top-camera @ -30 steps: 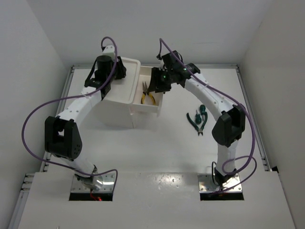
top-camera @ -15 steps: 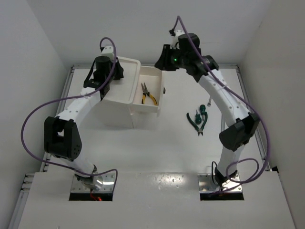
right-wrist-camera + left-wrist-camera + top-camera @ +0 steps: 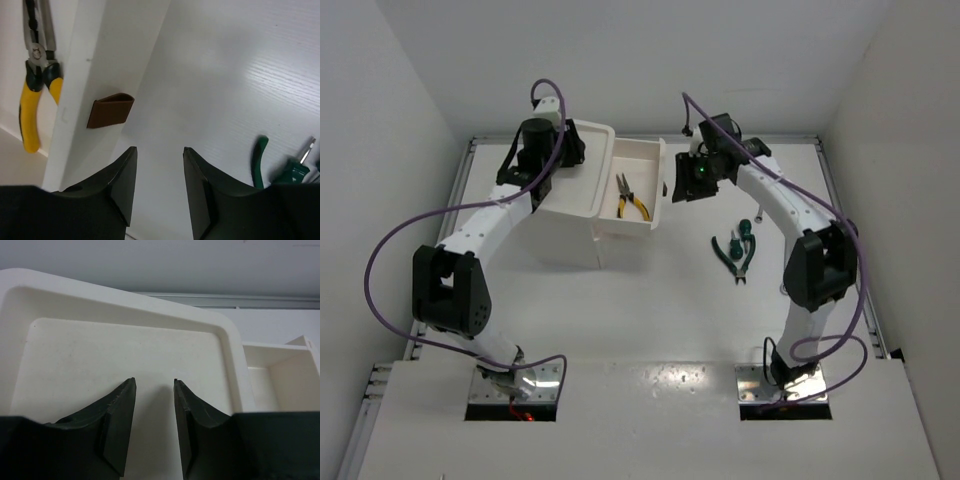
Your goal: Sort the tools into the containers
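**Yellow pliers lying in the open drawer; both claws parted and gripping nothing**

The yellow-handled pliers (image 3: 631,198) are lying flat in the pulled-out drawer (image 3: 648,172) of the white box (image 3: 565,235), which is sitting on the far left part of the table (image 3: 620,320). Their long axis is running from the far edge toward the near edge. The nose is pointing to the far edge, and the handles are trailing nearward and slanting a little to the right.

The dark green-handled pliers (image 3: 730,255) are lying slantwise on the right half of the table, well apart from the box, nose pointing toward the near edge. The screwdriver (image 3: 743,231) is lying just beside them on the far side. Its tip is pointing toward the far edge.

The left claw (image 3: 152,425) is hanging over the recessed tray top (image 3: 125,335), jaws standing apart with nothing between them. The right claw (image 3: 159,185) is hovering just beside the drawer front, on the side facing the right edge, jaws likewise apart and gripping nothing.

The right wrist view is showing what the top view is not making clear: the dark brown knob (image 3: 110,111) on the drawer front, apart from the fingers, and the screwdriver's bare metal shaft. The left wrist view is showing the tray's floor between its fingers and the raised, rounded rim beyond. Only the top view is showing the box, the drawer and all the tools together.
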You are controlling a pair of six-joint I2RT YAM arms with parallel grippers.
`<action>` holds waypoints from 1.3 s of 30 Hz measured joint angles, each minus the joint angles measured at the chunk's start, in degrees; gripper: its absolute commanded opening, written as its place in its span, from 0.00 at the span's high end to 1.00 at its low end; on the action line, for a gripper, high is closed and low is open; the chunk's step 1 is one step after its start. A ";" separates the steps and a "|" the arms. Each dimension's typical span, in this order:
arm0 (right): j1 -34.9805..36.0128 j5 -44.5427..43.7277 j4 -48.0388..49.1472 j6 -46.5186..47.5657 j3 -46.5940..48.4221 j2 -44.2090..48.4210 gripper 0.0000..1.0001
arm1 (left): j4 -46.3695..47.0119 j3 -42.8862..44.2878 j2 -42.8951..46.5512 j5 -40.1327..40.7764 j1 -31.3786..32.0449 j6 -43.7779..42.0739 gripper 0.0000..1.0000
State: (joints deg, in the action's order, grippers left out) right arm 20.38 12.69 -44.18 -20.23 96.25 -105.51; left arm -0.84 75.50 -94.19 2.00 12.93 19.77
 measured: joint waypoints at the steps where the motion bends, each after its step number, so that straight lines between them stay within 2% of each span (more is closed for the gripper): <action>1: 0.07 0.42 -0.13 0.33 0.31 -1.03 0.57 | 0.00 0.00 0.00 0.00 0.00 0.00 0.55; 8: 0.13 2.47 0.52 1.36 2.64 -3.82 0.57 | 0.00 0.02 -0.09 0.22 0.02 0.00 0.55; 28: -0.31 18.16 2.97 -9.94 4.22 -9.18 0.55 | 0.20 0.00 -0.11 0.87 0.00 -0.26 0.55; 32: 0.24 18.23 3.43 -10.86 4.85 -9.88 0.55 | 0.39 -0.02 -0.20 1.49 -0.26 -0.48 0.55; 39: 0.87 13.40 1.64 -11.08 7.98 -10.80 0.55 | 1.51 -0.55 -0.24 1.86 -0.26 -1.29 0.55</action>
State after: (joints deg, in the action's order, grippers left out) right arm 21.26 26.09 -42.54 -31.31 104.22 -116.31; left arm 0.67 74.96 -94.43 3.86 12.67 18.48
